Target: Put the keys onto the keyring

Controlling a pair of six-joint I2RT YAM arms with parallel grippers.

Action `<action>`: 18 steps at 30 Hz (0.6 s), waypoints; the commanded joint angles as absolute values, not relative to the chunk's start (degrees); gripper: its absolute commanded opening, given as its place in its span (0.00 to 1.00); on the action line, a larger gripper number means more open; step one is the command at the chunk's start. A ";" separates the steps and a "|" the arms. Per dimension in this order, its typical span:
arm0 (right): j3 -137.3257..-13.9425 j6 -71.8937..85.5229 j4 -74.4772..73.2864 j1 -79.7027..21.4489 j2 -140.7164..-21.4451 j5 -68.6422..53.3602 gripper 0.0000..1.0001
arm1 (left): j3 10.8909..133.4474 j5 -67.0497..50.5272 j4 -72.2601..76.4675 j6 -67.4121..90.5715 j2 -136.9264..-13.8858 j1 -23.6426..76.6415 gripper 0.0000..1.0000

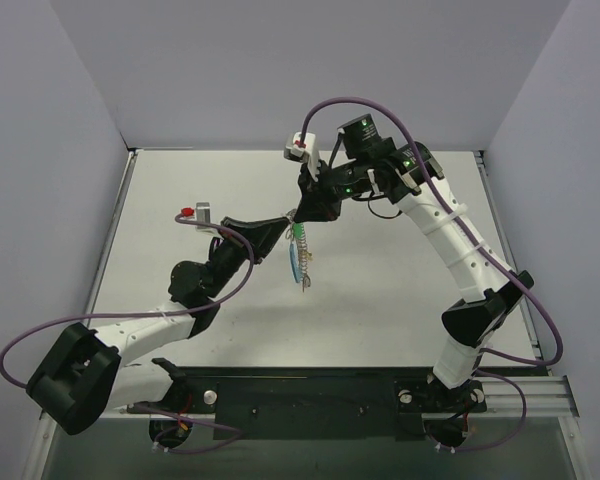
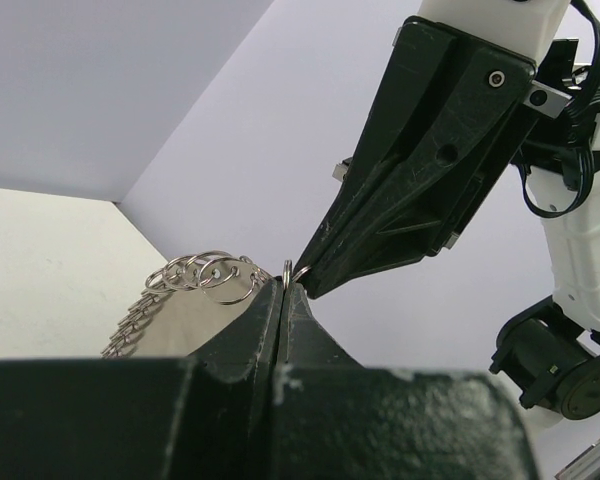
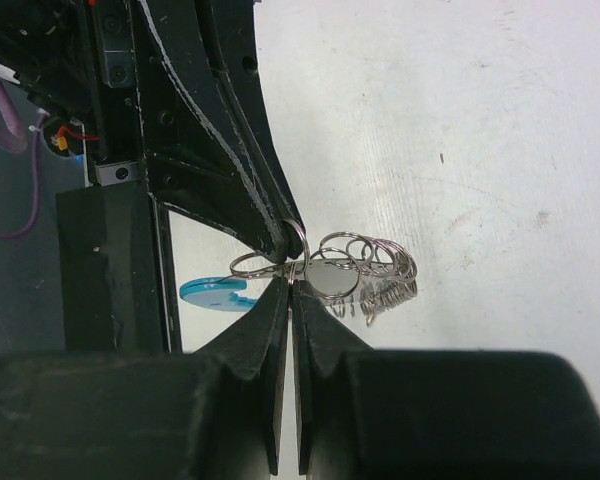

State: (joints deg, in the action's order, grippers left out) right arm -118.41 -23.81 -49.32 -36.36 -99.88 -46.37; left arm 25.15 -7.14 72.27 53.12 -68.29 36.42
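Both grippers meet in mid-air over the table. My left gripper (image 1: pixel 291 219) is shut on a thin silver ring (image 2: pixel 287 271) of the keyring (image 1: pixel 300 258), which hangs below as a springy metal coil. My right gripper (image 1: pixel 303 211) is also shut, pinching a ring (image 3: pixel 298 262) right beside the left fingertips (image 3: pixel 276 226). A bright green key (image 1: pixel 298 238) and a light-blue tag (image 3: pixel 212 292) dangle from the coil, along with a round silver tag (image 3: pixel 332 279). No other keys show.
The white table (image 1: pixel 380 280) lies under the hanging coil, with grey walls on three sides. The arm bases sit on a black rail (image 1: pixel 310 395) at the near edge. Purple cables (image 1: pixel 520 290) loop beside both arms.
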 commanded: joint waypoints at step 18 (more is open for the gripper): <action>-120.06 -35.07 -60.73 -37.53 -100.55 -46.93 0.00 | 29.27 -12.04 80.51 56.42 -70.05 34.28 0.00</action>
